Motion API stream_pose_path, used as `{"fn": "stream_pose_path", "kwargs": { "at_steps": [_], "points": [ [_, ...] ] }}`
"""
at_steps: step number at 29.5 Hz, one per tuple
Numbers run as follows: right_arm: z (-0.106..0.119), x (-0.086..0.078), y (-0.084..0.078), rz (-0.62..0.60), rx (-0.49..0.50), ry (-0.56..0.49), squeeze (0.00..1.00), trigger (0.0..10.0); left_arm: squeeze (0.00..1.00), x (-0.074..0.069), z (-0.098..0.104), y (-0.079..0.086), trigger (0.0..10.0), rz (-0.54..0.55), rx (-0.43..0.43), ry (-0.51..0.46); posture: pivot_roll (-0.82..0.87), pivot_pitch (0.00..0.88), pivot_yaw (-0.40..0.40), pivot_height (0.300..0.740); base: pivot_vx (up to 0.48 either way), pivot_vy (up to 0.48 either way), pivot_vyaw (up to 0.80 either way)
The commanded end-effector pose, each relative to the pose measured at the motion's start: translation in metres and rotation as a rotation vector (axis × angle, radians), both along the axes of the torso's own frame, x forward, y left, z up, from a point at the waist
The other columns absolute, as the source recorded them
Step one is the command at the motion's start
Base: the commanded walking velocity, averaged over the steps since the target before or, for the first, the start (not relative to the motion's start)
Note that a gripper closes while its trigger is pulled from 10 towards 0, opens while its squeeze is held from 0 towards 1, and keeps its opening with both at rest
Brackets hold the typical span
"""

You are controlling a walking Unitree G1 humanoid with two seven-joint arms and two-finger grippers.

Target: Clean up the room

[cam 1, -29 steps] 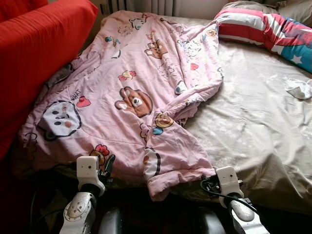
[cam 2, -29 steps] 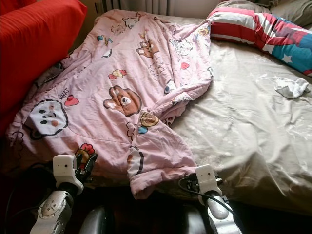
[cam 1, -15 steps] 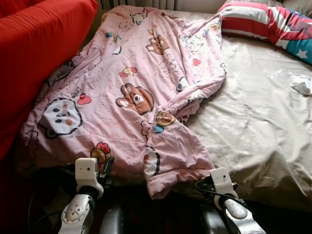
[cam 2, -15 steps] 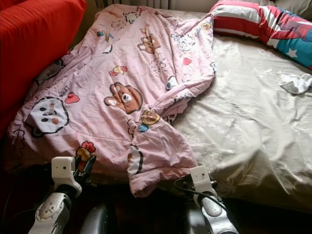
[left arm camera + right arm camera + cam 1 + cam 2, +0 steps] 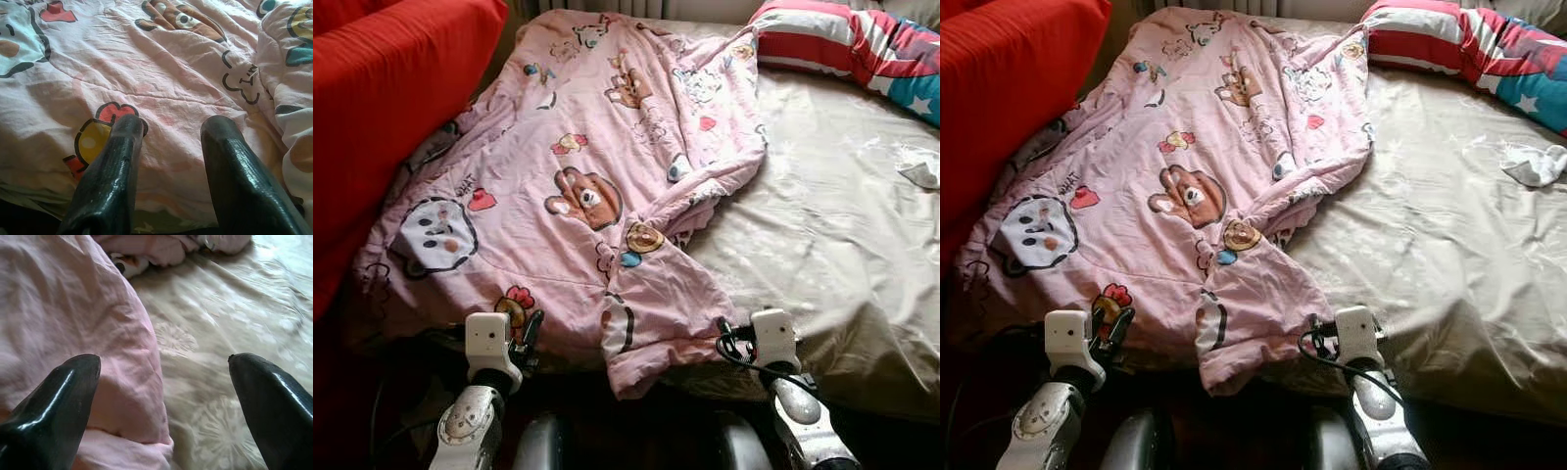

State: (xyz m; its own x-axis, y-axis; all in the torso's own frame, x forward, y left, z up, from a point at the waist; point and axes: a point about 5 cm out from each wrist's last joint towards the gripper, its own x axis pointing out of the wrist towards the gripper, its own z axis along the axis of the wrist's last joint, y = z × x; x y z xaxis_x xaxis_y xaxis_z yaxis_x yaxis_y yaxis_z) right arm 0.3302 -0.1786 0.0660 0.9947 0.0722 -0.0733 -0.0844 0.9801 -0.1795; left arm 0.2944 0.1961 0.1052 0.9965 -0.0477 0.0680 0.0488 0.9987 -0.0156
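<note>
Here, pink blanket [image 5: 587, 186] edge just ahead of left gripper [image 5: 168, 132] and right gripper [image 5: 164, 367], both fingers spread.

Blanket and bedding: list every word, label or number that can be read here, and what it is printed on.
"WHAT": small dark letters on the pink blanket, above the red heart beside the white cartoon face; that is how it seems to read, and it is small.
Other dark scribbles on the blanket, near its front edge by the left gripper: cannot tell whether they are letters.
Striped pillow: stars and stripes, no words.
</note>
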Motion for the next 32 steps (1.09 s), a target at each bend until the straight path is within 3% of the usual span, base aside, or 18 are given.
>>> {"fn": "stream_pose_path", "kwargs": {
  "at_steps": [1,5,9,10,11,13,16,18,19,21,25,26,28,31,32],
  "points": [
    [-0.002,-0.007,0.001,0.035,0.067,-0.020,0.00,10.0,0.00,-0.003,-0.005,0.004,10.0,0.006,0.007,0.030,0.12,0.271,-0.004,0.568,0.000,0.000,0.00],
    [0.004,-0.013,0.002,0.124,0.152,-0.057,0.00,10.0,0.00,-0.002,-0.005,0.004,10.0,0.007,0.007,0.030,0.11,0.271,-0.004,0.568,0.000,0.000,0.00],
    [0.004,-0.019,0.002,0.221,0.143,-0.032,0.00,10.0,0.00,-0.002,-0.005,0.004,10.0,0.006,0.007,0.030,0.11,0.272,-0.005,0.568,0.000,0.000,0.00],
    [0.000,-0.026,0.003,0.345,0.121,0.034,0.00,10.0,0.00,-0.001,-0.005,0.004,10.0,0.005,0.007,0.032,0.10,0.273,-0.003,0.568,0.000,0.000,0.00],
    [0.000,-0.026,0.003,0.345,0.121,0.034,0.00,10.0,0.00,-0.001,-0.005,0.004,10.0,0.005,0.007,0.032,0.10,0.273,-0.003,0.568,0.000,0.000,0.00],
    [-0.007,-0.038,-0.001,0.480,0.026,0.174,0.00,10.0,0.00,0.000,-0.006,0.003,10.0,0.001,0.006,0.036,0.09,0.275,-0.005,0.568,0.000,0.000,0.00],
    [-0.010,-0.041,-0.006,0.521,-0.054,0.235,0.00,10.0,0.00,0.000,-0.007,0.002,10.0,-0.003,0.004,0.039,0.09,0.275,-0.003,0.568,0.000,0.000,0.00],
    [-0.023,-0.044,-0.009,0.547,-0.199,0.331,0.00,10.0,0.00,0.001,-0.007,0.000,10.0,-0.008,0.003,0.043,0.08,0.275,-0.002,0.568,0.000,0.000,0.00],
    [-0.030,-0.046,-0.011,0.554,-0.268,0.371,0.00,10.0,0.00,0.001,-0.008,-0.001,10.0,-0.010,0.003,0.044,0.08,0.276,-0.002,0.568,0.000,0.000,0.00],
    [-0.038,-0.046,-0.010,0.524,-0.315,0.399,0.00,10.0,0.00,0.001,-0.007,-0.002,10.0,-0.013,0.003,0.044,0.09,0.278,-0.001,0.568,0.000,0.000,0.00],
    [-0.036,-0.038,-0.007,0.380,-0.326,0.347,0.00,10.0,0.00,0.001,-0.006,-0.001,10.0,-0.012,0.003,0.040,0.10,0.280,0.001,0.568,0.000,0.000,0.00],
    [-0.032,-0.035,-0.002,0.350,-0.287,0.326,0.00,10.0,0.00,0.001,-0.006,0.000,10.0,-0.011,0.004,0.040,0.10,0.281,0.001,0.568,0.000,0.000,0.00],
    [-0.028,-0.032,0.005,0.315,-0.238,0.301,0.00,10.0,0.00,0.001,-0.006,0.001,10.0,-0.008,0.006,0.040,0.10,0.280,0.001,0.568,0.000,0.000,0.00],
    [-0.029,-0.031,0.008,0.296,-0.237,0.290,0.00,10.0,0.00,0.001,-0.006,0.001,10.0,-0.006,0.006,0.040,0.11,0.281,0.000,0.568,0.000,0.000,0.00],
    [-0.026,-0.029,0.012,0.273,-0.236,0.243,0.00,10.0,0.00,0.001,-0.006,0.001,10.0,-0.004,0.006,0.038,0.11,0.282,0.001,0.568,0.000,0.000,0.00]
  ]
}}
